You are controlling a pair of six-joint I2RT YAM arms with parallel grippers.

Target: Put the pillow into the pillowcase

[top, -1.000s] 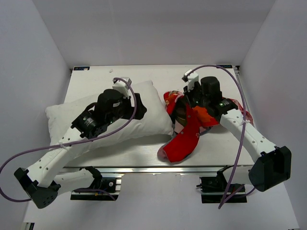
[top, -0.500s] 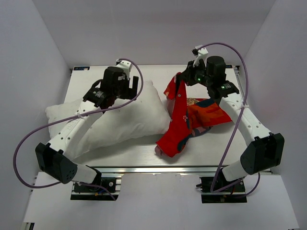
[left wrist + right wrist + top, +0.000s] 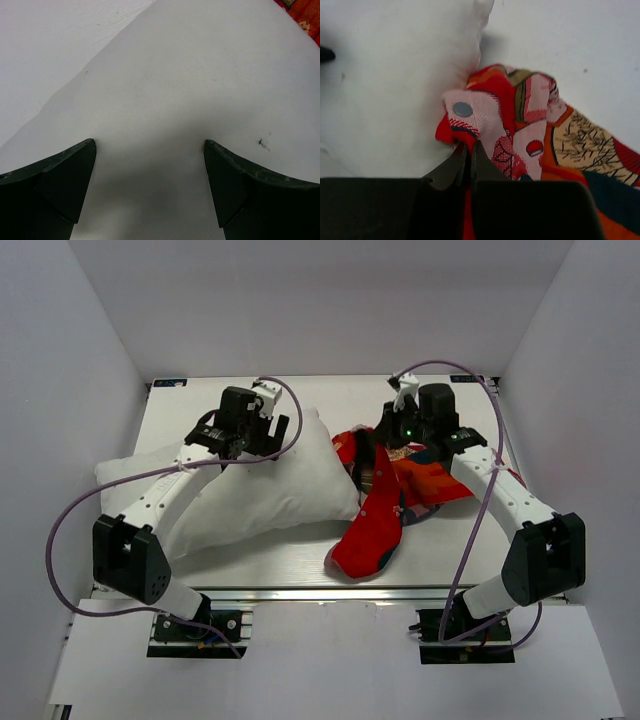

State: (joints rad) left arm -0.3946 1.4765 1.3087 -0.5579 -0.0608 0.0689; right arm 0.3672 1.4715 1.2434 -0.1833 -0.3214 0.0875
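Note:
The plump white pillow (image 3: 250, 485) lies across the left half of the table, and it fills the left wrist view (image 3: 190, 85). My left gripper (image 3: 268, 437) hangs open just over the pillow's far right corner, nothing between its fingers (image 3: 65, 175). The red printed pillowcase (image 3: 395, 490) lies crumpled right of the pillow, one strip trailing toward the table's front edge. My right gripper (image 3: 372, 445) is shut on a fold of the pillowcase (image 3: 495, 115) at its left edge, right beside the pillow's corner (image 3: 395, 75).
White walls close in the table (image 3: 200, 400) on the left, back and right. The aluminium front rail (image 3: 320, 592) runs along the near edge, with both arm bases below it. Purple cables loop off each arm.
My left gripper has opened fully and let go of the pillow, lowering to its far right corner. My right gripper lifted the pillowcase edge up, then lowered it again beside the pillow.

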